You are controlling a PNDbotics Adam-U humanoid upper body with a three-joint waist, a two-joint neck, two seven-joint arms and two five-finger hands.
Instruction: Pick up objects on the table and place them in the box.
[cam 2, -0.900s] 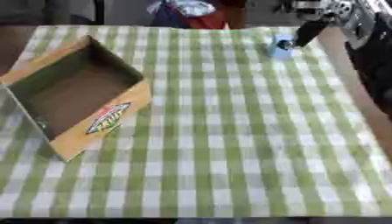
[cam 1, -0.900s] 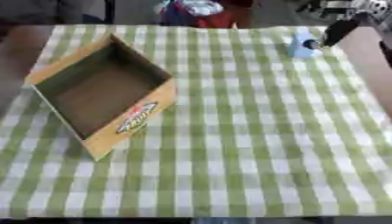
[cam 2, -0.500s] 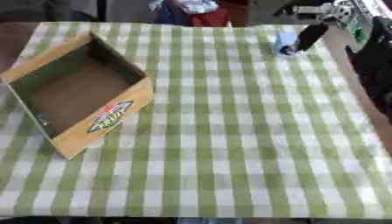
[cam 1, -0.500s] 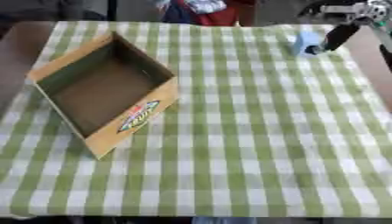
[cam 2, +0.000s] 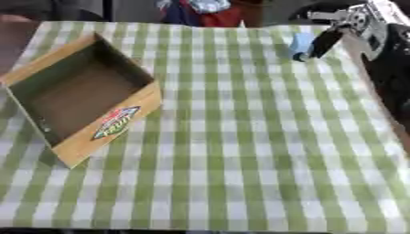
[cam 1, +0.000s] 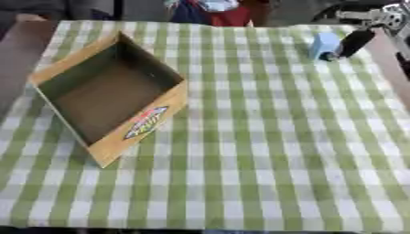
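right hand [cam 2: 324, 42]: far right corner, dark finger against the light blue object [cam 1: 323, 45]; can't tell if it's gripping
light blue object: upright on green checked tablecloth [cam 1: 264, 137], far right, well apart from box
box [cam 1: 108, 93]: cardboard, open top, left side, nothing visible inside
path between them: bare cloth only

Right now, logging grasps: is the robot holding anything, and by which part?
Cannot be told: the right hand touches the small light-blue object's right side, but no closed hold shows. The left hand is unseen.
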